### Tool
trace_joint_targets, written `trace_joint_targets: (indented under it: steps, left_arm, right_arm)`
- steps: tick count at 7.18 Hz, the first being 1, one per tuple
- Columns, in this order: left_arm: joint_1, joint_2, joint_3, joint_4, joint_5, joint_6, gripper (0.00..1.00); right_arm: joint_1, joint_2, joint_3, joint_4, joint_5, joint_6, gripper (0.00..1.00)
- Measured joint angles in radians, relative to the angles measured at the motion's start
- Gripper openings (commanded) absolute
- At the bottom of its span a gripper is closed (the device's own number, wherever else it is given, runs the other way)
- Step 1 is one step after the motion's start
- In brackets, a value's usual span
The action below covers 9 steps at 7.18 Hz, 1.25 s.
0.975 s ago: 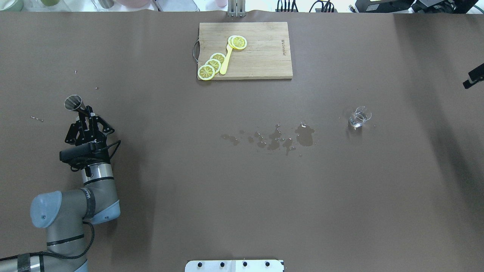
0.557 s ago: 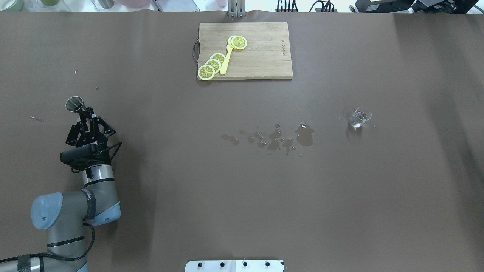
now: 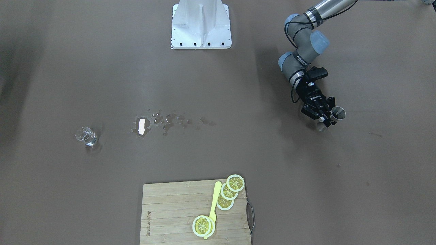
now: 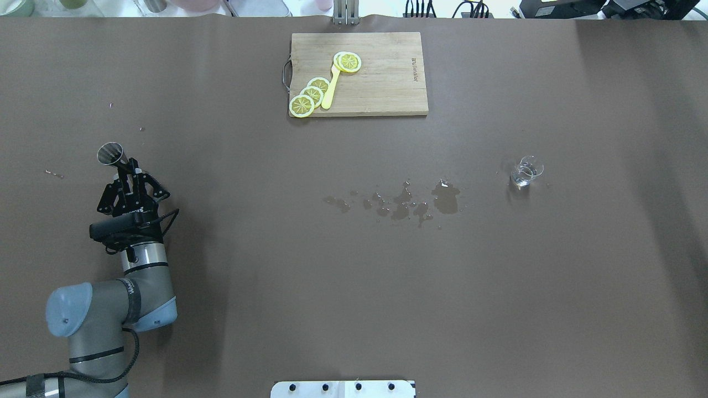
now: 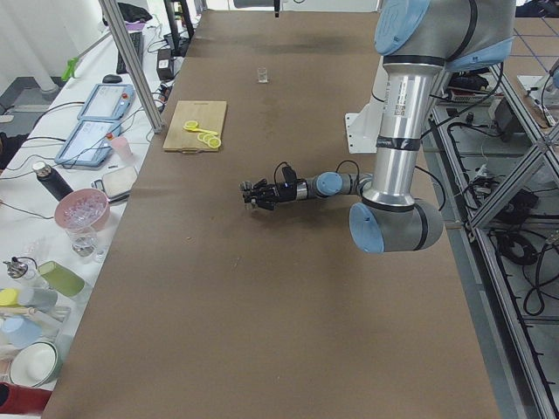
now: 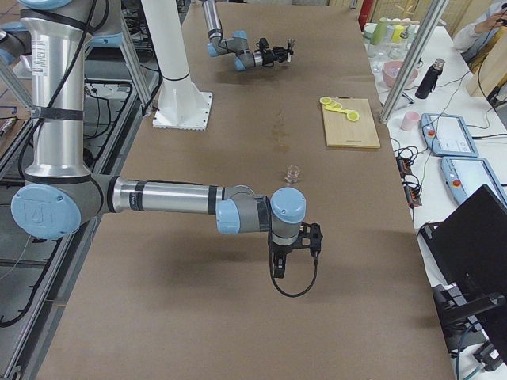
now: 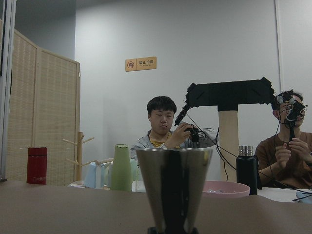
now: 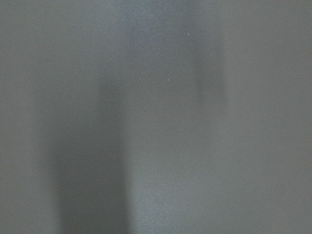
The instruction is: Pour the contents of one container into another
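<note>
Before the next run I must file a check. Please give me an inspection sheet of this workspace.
Surface: brown table, wet patches at the middle.
Job's things: jigger in left gripper; glass cup standing alone, far from it.
Clutter: cutting board with lemon slices and yellow spoon.
Grippers: left gripper shut on jigger; right gripper open.
Cables: cable at left wrist.
Surroundings: two people beyond the table.

The steel jigger (image 4: pixel 110 153) is upright in the left hand (image 4: pixel 128 167), far from the clear glass cup (image 4: pixel 525 171).
</note>
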Motion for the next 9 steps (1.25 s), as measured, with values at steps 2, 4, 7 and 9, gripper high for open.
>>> trace_joint_targets:
  steps: [2,4,7,9]
  left_arm:
    - [0.000,0.000,0.000,0.000,0.000,0.000,0.12]
    - [0.002,0.000,0.000,0.001,0.000,0.000,0.17]
    - [0.003,0.000,0.001,0.017,0.000,0.000,0.28]
    - [0.004,0.000,0.001,0.020,0.000,0.001,0.28]
  right_arm:
    - [-0.006,0.026,0.009,-0.044,-0.026,0.002,1.00]
    - [-0.010,0.034,0.010,-0.052,-0.035,0.003,1.00]
    - [-0.010,0.034,0.005,-0.051,-0.038,0.002,1.00]
    - [-0.011,0.031,0.000,-0.050,-0.038,0.001,1.00]
